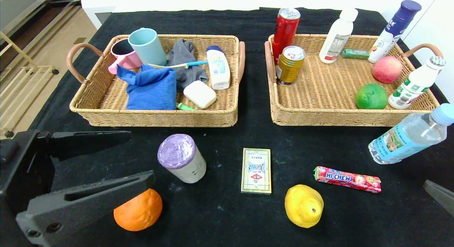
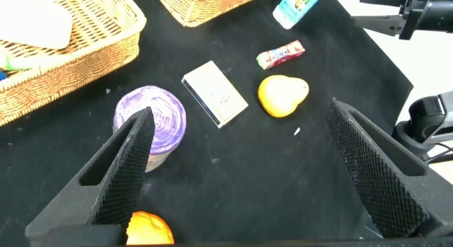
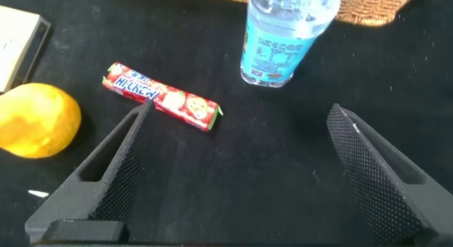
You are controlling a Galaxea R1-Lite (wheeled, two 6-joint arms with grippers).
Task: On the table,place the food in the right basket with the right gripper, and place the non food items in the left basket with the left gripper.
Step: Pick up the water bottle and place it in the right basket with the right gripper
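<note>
From the head camera, the left gripper (image 1: 136,155) is low on the robot's left side with its two black fingers spread wide and holding nothing. An orange (image 1: 138,209) sits right by its lower finger, and a purple-topped roll (image 1: 181,162) stands just past the fingertips. A card box (image 1: 256,170) lies flat in the middle of the black table (image 1: 248,218), with a lemon (image 1: 304,205) and a Hi-Chew candy stick (image 1: 347,179) to its right. A water bottle (image 1: 408,134) stands near the front corner of the right basket (image 1: 349,117). The left basket (image 1: 156,117) holds cups, cloths and a soap bar. Only a tip of the right gripper (image 1: 439,195) shows at the right edge. In the left wrist camera, the left gripper (image 2: 237,151) is wide open above the table, with the roll (image 2: 152,127) beside one finger and the card box (image 2: 215,93) and lemon (image 2: 282,95) farther out. In the right wrist camera, the right gripper (image 3: 237,151) is wide open too, empty, with the candy stick (image 3: 161,95) by one finger, the water bottle (image 3: 287,35) beyond and the lemon (image 3: 35,121) off to the side.
</note>
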